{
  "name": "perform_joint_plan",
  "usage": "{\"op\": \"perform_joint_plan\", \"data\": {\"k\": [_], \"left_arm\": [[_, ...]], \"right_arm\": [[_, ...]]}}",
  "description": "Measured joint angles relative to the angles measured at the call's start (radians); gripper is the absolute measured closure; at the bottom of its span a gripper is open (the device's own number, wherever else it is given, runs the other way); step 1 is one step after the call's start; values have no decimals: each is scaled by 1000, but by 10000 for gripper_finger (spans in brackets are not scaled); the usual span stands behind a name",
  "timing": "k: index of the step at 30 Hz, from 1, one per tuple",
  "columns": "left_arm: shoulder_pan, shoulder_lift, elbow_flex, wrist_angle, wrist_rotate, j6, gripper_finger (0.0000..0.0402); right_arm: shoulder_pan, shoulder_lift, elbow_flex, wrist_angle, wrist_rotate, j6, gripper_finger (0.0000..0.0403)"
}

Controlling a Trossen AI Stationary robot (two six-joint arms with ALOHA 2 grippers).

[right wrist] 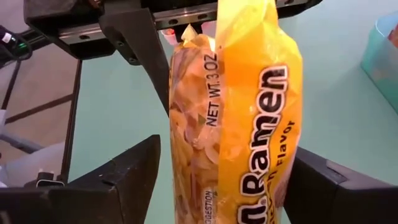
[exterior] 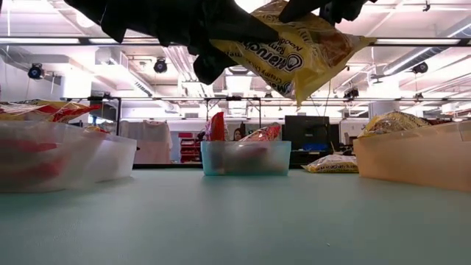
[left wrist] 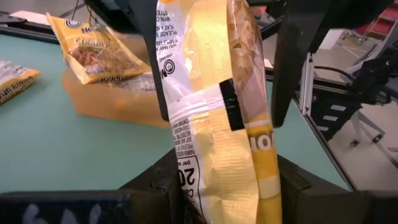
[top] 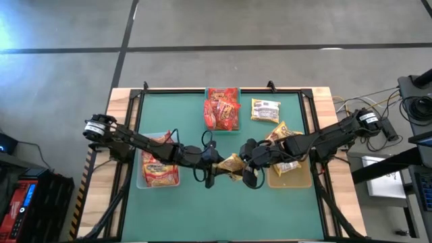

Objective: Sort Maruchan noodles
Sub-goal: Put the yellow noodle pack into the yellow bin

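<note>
A yellow Maruchan packet [top: 231, 164] hangs in the air over the middle of the table between both grippers. My left gripper [top: 217, 165] reaches in from the table's left and is shut on the packet [left wrist: 217, 124]. My right gripper [top: 248, 162] comes from the right; its open fingers stand on either side of the packet's other end [right wrist: 249, 124], and I cannot tell whether they touch it. Red packets lie in the teal bin [top: 223, 127] and in the clear bin [top: 144, 182]. Yellow packets lie in the tan bin [top: 290, 181]. My left gripper pinches the yellow packet's left-hand end [left wrist: 186, 180] between its two fingers, coming level from the table's left. The packet is lifted clear of the table and sits tilted in the low view [exterior: 294, 51], its free end toward my right gripper.
A loose yellow packet [top: 265, 110] lies on the table near the far edge, right of the teal bin [exterior: 243, 168]. The clear bin [exterior: 51, 165] stands at the left and the tan bin [exterior: 412, 165] at the right. Bare green table lies along the near side.
</note>
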Motion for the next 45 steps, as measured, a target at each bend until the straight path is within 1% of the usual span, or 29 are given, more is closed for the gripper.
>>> {"op": "perform_joint_plan", "data": {"k": [10,18,21,25,35,38,40,45], "left_arm": [[1,0,1,0,-5,4,273],[1,0,1,0,-5,16,273],[0,0,1,1,2,27,273],[1,0,1,1,-1,26,262],[6,-25,1,-6,-12,52,209],[6,-39,2,-55,-8,53,199],[6,-52,2,-121,-6,67,194],[6,-94,2,-232,-7,79,192]], "right_arm": [[0,0,0,-1,0,0,193],[0,0,-1,-1,0,-1,252],[0,0,-1,1,-2,-4,266],[0,0,-1,0,-1,-3,268],[0,0,-1,-34,1,15,272],[0,0,-1,-40,1,24,273],[-1,0,-1,-60,1,36,274],[-13,-5,0,-183,1,52,274]]}}
